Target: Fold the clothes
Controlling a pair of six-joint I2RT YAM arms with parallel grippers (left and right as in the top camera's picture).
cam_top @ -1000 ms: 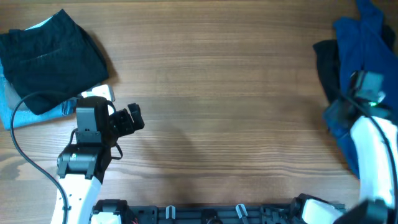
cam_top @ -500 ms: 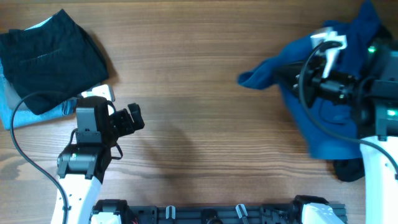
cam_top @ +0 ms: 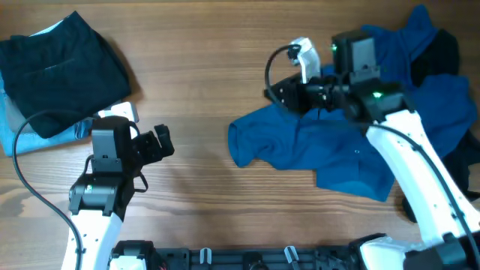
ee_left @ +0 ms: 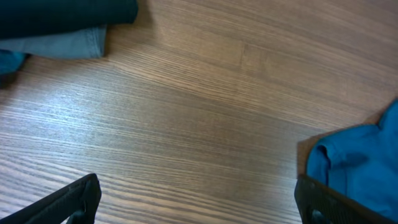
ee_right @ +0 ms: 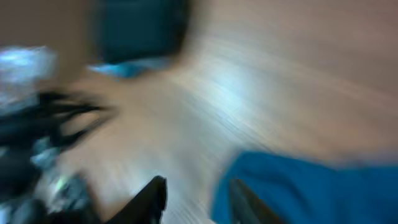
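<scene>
**One blue garment crumpled on the bench**

The blue garment is spread right of centre, under the right tool, which is partly open; whether it is opening or closing cannot be told. The left tool is held wide and empty, near a folded dark garment.

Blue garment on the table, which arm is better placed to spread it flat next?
Probably right: the right gripper is at the blue garment's top edge; the left gripper sits apart over bare wood.
</scene>
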